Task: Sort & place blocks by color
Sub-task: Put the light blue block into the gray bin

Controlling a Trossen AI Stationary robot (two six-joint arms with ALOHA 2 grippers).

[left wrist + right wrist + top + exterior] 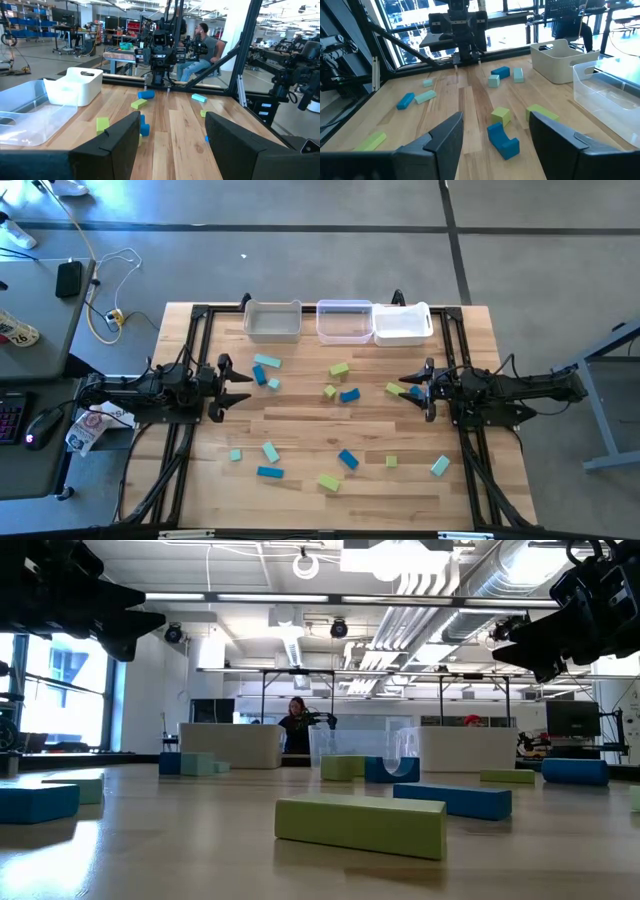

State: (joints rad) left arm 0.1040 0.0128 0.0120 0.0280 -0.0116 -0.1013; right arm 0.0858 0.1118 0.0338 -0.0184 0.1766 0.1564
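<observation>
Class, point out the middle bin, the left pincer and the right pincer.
middle bin [345, 336]: high view, its front wall.
left pincer [244, 387]: high view, between its fingertips.
right pincer [404, 386]: high view, between its fingertips.

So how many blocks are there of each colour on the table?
pale teal blocks: 5
blue blocks: 5
yellow-green blocks: 5
Total: 15 blocks
</observation>
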